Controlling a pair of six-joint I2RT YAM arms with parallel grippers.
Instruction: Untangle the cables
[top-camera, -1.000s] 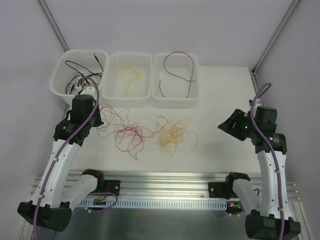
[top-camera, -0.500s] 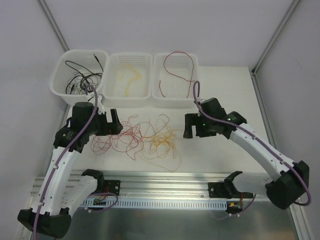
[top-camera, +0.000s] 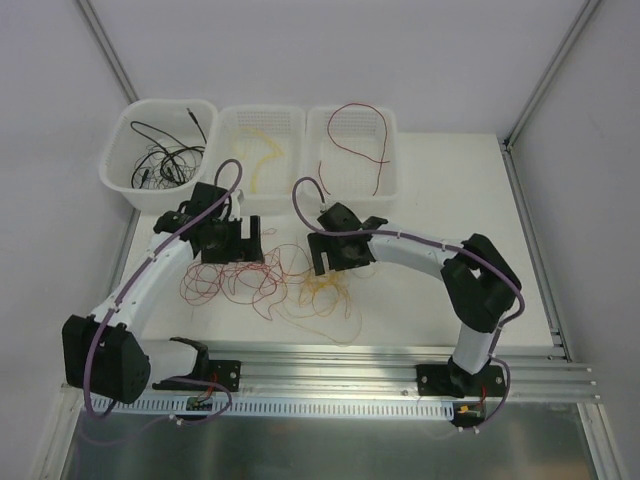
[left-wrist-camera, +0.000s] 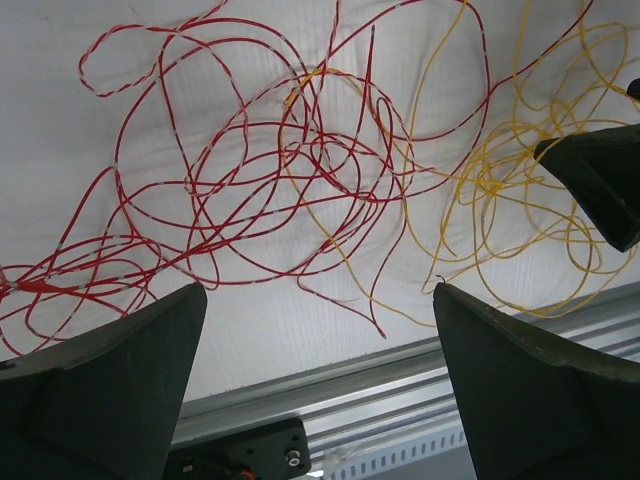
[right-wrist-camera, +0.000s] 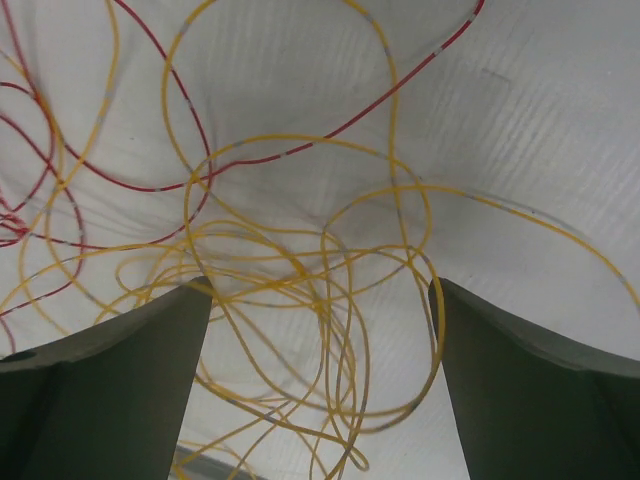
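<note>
Red cables lie in a loose curly tangle on the white table, overlapping a yellow tangle to their right. My left gripper hovers open just behind the red cables. In the left wrist view the red loops spread ahead of my open left gripper, with nothing between its fingers. My right gripper stands open over the yellow tangle. In the right wrist view the yellow loops lie under and between the fingers of the right gripper; whether they touch I cannot tell.
Three white bins stand at the back: the left one holds black cables, the middle one yellow ones, the right one a red one. A metal rail runs along the near table edge. A right gripper finger shows in the left wrist view.
Both arms have swung inward over the tangle, the left from the black-cable bin, the right from the far right. Both grippers have opened. The tangles have shifted slightly left and nearer.
</note>
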